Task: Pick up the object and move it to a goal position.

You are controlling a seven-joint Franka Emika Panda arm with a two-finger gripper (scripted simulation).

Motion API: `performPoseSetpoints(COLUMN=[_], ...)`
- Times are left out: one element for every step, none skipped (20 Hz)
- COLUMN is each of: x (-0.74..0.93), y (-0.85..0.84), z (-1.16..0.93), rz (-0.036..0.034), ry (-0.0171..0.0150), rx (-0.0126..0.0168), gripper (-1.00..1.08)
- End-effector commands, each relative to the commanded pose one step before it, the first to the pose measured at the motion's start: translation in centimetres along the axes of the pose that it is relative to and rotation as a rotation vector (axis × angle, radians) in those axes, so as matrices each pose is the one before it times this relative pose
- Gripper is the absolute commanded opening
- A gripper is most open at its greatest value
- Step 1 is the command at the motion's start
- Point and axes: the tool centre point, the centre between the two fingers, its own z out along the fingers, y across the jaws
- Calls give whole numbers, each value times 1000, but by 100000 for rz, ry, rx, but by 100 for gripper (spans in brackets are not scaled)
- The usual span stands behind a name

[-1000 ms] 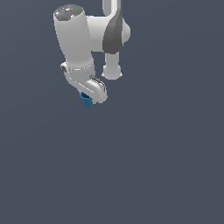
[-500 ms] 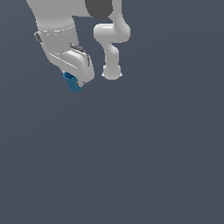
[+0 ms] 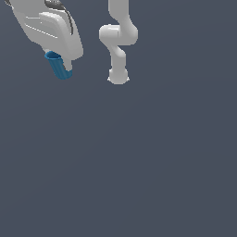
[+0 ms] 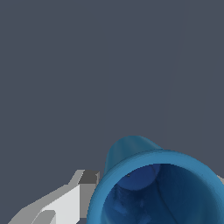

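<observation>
The object, a small blue tube-like cylinder (image 3: 58, 65), hangs at the exterior view's upper left, tilted, with its open rim toward the white hand. My gripper (image 3: 64, 65) is shut on it, one white finger (image 3: 68, 69) showing beside it. In the wrist view the object (image 4: 153, 183) fills the near corner, its hollow inside visible, with a white and grey finger (image 4: 72, 197) pressed beside it. The other finger is hidden behind the tube.
The arm's white base and lower links (image 3: 118, 51) stand at the top middle of the exterior view. A flat dark grey floor (image 3: 139, 162) spreads under everything, with no other objects showing.
The hand with the blue cylinder has moved toward the exterior view's upper left and looms larger, closer to the camera. The grip on the cylinder has held.
</observation>
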Motion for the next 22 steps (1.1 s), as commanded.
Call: performPoseSetpoints(x=[542, 212, 183, 184, 171, 158, 146, 134, 123, 112, 102, 92, 82, 72, 63, 54, 46, 37, 29, 20, 12, 4], y=[286, 103, 56, 86, 77, 69, 62, 56, 50, 44, 38, 33, 28, 23, 18, 14, 10, 7, 5, 3, 2, 0], z=[-1718, -603, -557, -512, -469, -429, -391, -357, -325, -293, -263, -233, -205, -179, -153, -129, -106, -85, -64, -44, -26, -9], rz=[-59, 0, -69, 0, 0, 0, 0, 0, 0, 0, 0, 0, 0, 0, 0, 0, 0, 0, 0, 0, 0, 0], ry=[22, 0, -2, 0, 0, 0, 0, 0, 0, 0, 0, 0, 0, 0, 0, 0, 0, 0, 0, 0, 0, 0], rx=[7, 0, -1, 0, 0, 0, 0, 0, 0, 0, 0, 0, 0, 0, 0, 0, 0, 0, 0, 0, 0, 0], gripper=[-100, -100, -100, -100, -100, -100, -100, -100, -100, -100, -100, -100, -100, -100, -100, -100, -100, -100, -100, -100, -100, -100])
